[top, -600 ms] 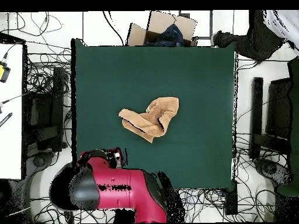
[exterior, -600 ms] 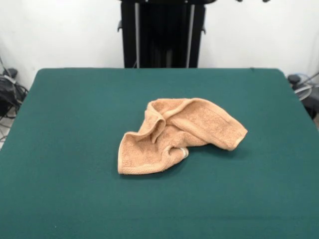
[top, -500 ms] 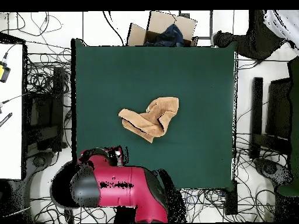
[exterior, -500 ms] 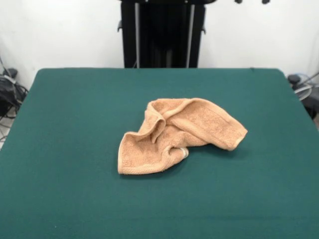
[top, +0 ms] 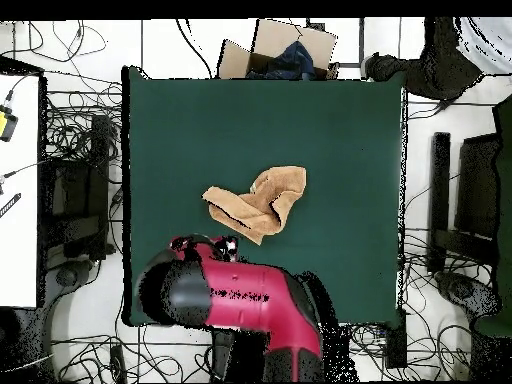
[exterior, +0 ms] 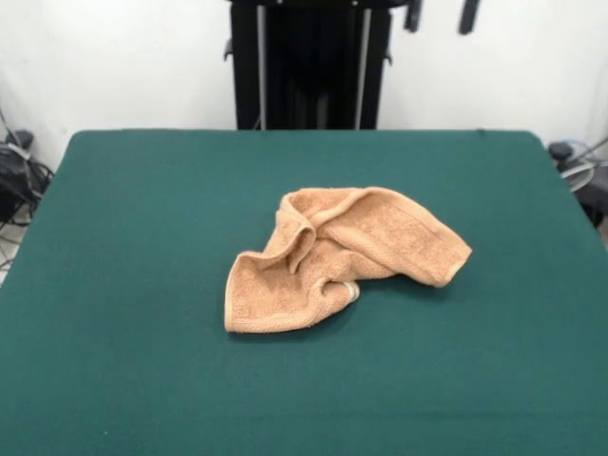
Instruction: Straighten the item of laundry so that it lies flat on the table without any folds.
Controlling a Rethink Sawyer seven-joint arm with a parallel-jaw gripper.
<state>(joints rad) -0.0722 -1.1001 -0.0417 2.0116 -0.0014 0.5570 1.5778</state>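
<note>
The item of laundry (exterior: 342, 252), a peach-orange towel, lies crumpled near the middle of the green table (exterior: 123, 237). One flat corner points to the front left, and a thick fold bunches up at the right. In the overhead view the towel (top: 258, 205) shows the same rumpled shape on the table (top: 340, 150). My gripper (exterior: 440, 14) hangs at the picture's top edge, high above and behind the towel. It is open, its two dark fingertips (exterior: 413, 13) well apart with nothing between them. The red arm (top: 245, 300) reaches over the table's near edge, just short of the towel.
A cardboard box (top: 285, 48) holding dark cloth sits beyond the table's far edge in the overhead view. Cables (top: 70, 120) cover the floor on all sides. A white desk (top: 18, 190) stands to the left. The black pedestal (exterior: 309, 62) rises behind the table.
The gripper's fingertips have dropped further into the front view and shifted left. In the overhead view the arm has swung right and forward, closer to the towel. The towel has not moved.
</note>
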